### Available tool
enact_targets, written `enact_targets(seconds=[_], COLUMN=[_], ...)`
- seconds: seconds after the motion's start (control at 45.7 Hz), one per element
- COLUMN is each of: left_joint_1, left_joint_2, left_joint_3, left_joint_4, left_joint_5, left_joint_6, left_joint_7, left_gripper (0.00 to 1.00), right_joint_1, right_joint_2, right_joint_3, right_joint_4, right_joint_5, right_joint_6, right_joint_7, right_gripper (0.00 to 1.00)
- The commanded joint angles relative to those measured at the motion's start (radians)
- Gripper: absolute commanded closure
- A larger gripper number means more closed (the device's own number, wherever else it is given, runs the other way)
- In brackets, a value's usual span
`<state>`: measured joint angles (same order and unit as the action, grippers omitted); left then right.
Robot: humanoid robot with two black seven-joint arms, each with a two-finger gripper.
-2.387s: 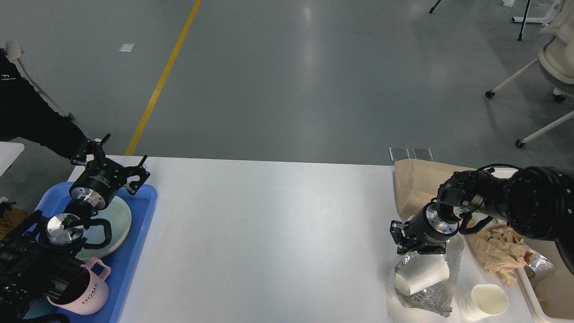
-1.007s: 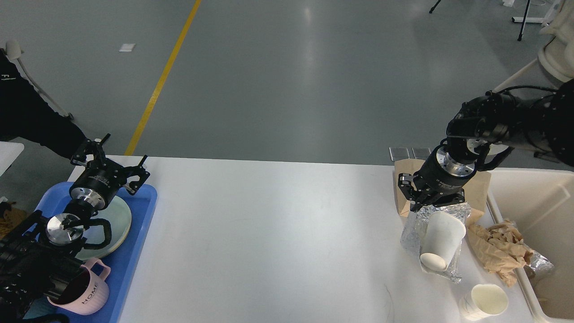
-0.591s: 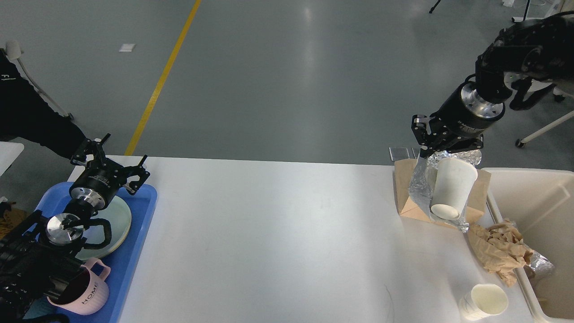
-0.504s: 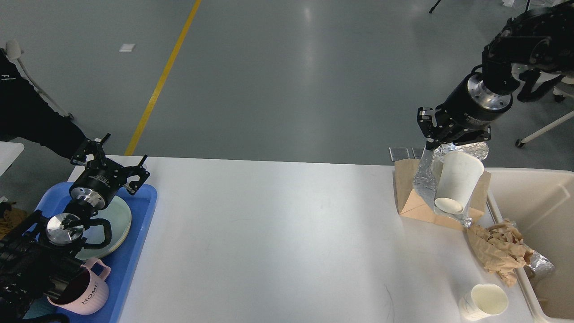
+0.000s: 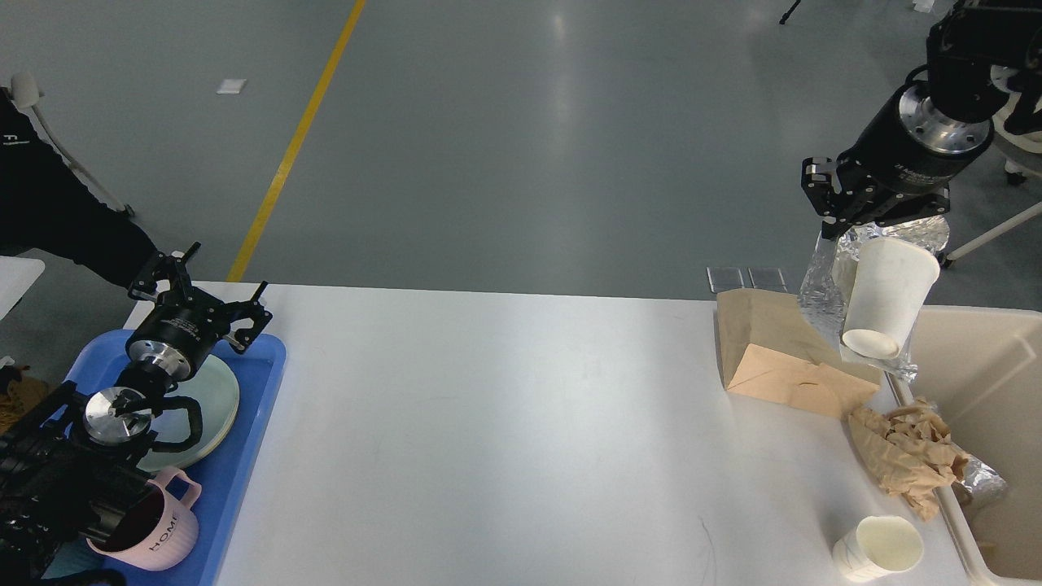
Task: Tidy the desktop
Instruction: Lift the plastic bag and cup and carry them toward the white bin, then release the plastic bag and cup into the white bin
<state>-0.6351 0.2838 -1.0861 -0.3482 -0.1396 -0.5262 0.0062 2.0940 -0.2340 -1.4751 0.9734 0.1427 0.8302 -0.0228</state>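
Note:
The white desktop (image 5: 488,423) fills the lower middle of the head view. My right gripper (image 5: 875,228) is high above the desktop's far right edge, shut on a sheet of silver foil (image 5: 822,285) with a white paper cup (image 5: 887,297) hanging in it, bottom down. They hang near the left rim of the beige bin (image 5: 977,382). My left gripper (image 5: 203,289) is open and empty over the far end of the blue tray (image 5: 244,439). A brown paper bag (image 5: 773,358), crumpled brown paper (image 5: 904,456) and a second paper cup (image 5: 879,547) lie on the desktop's right side.
The blue tray holds a pale green plate (image 5: 216,399) and a pink mug (image 5: 159,525). More foil (image 5: 985,480) sticks out under the crumpled paper at the bin's rim. A chair's legs (image 5: 989,232) stand on the grey floor beyond.
My right gripper lifted the foil and paper cup off the desktop and carried them up and to the right, toward the beige bin. The left arm has not moved.

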Motion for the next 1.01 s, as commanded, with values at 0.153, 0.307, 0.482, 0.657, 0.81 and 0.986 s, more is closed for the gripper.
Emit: enact_targets(seconds=[0.153,0.307,0.482,0.657,0.81,0.986], left_joint_1=[0.000,0.000,0.000,0.000,0.000,0.000], left_joint_2=[0.000,0.000,0.000,0.000,0.000,0.000], left_joint_3=[0.000,0.000,0.000,0.000,0.000,0.000], left_joint_4=[0.000,0.000,0.000,0.000,0.000,0.000], left_joint_5=[0.000,0.000,0.000,0.000,0.000,0.000], left_joint_6=[0.000,0.000,0.000,0.000,0.000,0.000], left_joint_7=[0.000,0.000,0.000,0.000,0.000,0.000], left_gripper=[0.03,0.03,0.03,0.03,0.03,0.03], right_joint_1=[-0.278,-0.413,-0.558,-0.686,-0.739,-0.868], right_joint_2=[-0.160,-0.246,-0.295,-0.330,-0.349,-0.352], right_joint_3=[-0.008,-0.004,0.002,0.027,0.039,0.153], right_joint_4=[-0.196,-0.197,-0.200,-0.223,-0.288,-0.403], right_joint_5=[-0.012,-0.008,0.008,0.009,0.009,0.009], right_joint_6=[-0.183,-0.388,-0.559,-0.669,-0.675,-0.683], right_joint_7=[0.000,0.000,0.000,0.001,0.001,0.001], right_gripper=[1.00,1.00,1.00,0.98,0.40,0.00])
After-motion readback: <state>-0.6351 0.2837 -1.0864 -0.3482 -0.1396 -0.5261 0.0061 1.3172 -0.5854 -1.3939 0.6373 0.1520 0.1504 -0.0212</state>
